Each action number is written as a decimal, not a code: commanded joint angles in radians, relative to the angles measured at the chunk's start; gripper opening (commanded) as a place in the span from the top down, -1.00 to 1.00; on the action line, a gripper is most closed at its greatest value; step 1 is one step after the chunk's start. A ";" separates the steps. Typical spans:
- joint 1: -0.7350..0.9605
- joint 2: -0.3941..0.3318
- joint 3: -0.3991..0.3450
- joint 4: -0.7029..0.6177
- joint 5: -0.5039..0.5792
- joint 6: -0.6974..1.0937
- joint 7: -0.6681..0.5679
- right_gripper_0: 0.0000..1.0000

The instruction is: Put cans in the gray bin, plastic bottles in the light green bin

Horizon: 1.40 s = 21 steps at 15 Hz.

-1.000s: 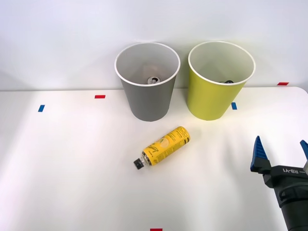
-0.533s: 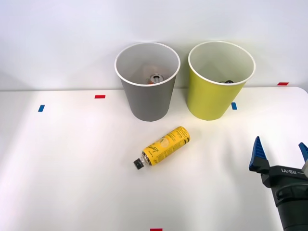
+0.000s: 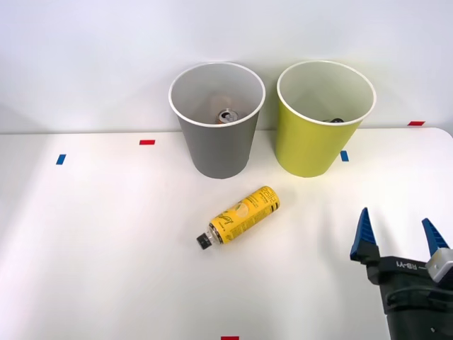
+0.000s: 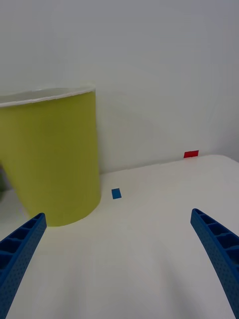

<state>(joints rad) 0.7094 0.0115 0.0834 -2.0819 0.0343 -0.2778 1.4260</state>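
Yellow against the white table (image 3: 92, 241): I see one plastic bottle (image 3: 239, 216) lying on its side just below the middle of the front frame, black cap toward the lower left, base toward the upper right. It sits apart from both bins, nearer the gray one.

The gray bin (image 3: 216, 145) stands upright at the upper centre of the front view, and down inside it I can make out the silver end of a can (image 3: 226, 116). Just to its right stands the light green bin (image 3: 320, 138), also upright, with something dark low against its inner wall that I cannot identify. The two bins stand close but do not touch.

My right gripper (image 3: 398, 237) is in the lower right corner of the front frame, its blue fingers spread wide and holding nothing, well apart from the bottle. In the wrist picture the fingers (image 4: 20, 249) sit at the two bottom corners with bare table between them, the light green bin (image 4: 55, 159) ahead, and small blue (image 4: 116, 193) and red tape marks (image 4: 191, 154) beyond it.
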 commanded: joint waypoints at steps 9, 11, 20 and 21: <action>0.262 -0.090 0.088 0.005 0.157 -0.143 -0.148 -1.00; 0.289 -0.113 0.113 0.005 0.162 -0.156 -0.167 -1.00; 0.420 -0.193 0.236 0.005 0.164 -0.155 -0.159 -1.00; 0.423 -0.194 0.245 0.003 0.164 -0.155 -0.159 -1.00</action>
<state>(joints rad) 1.1279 -0.1784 0.3183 -2.0772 0.1980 -0.4328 1.2668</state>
